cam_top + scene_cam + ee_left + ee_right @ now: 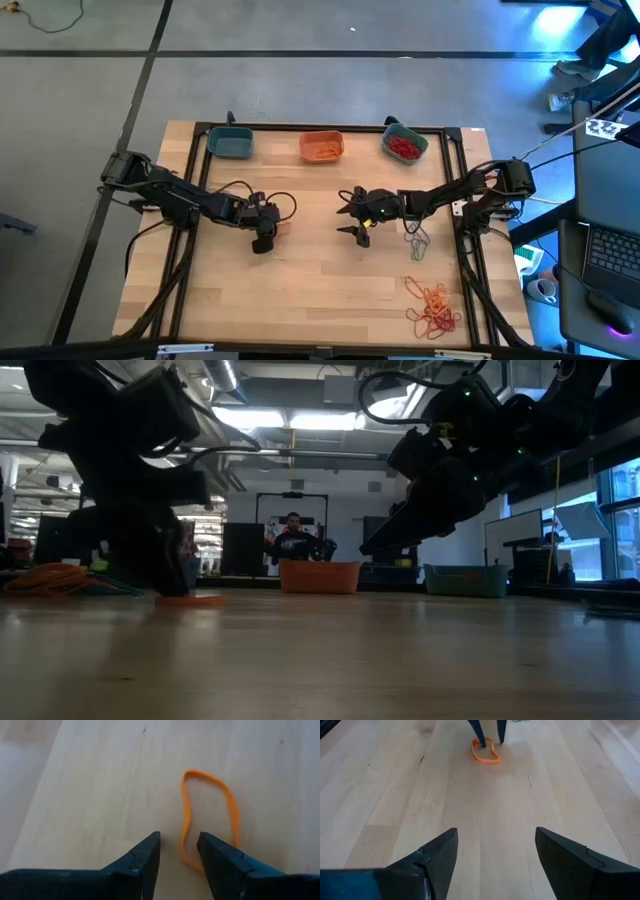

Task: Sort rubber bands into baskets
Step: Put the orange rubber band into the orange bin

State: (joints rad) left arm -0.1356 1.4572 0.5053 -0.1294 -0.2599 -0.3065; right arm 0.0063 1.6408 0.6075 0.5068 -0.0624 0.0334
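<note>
Down at the left-centre of the pale wooden counter, the left gripper has its fingers parted, straddling one strand of a thin orange rubber band lying flat. Risk: a slack loop could slide free on closing. The right gripper hovers nearby, fingers spread wide, empty. No readable writing.

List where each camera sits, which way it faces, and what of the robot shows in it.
High view: overhead, looking straight down; both arms, three baskets along the table's far edge.
Low view: table height, level across toward the orange basket; both arms hang in from above.
Left wrist view: past the open left end effector at an orange rubber band.
Right wrist view: past the open right end effector across bare wood.
Shared: both wrist views show that band.
</note>
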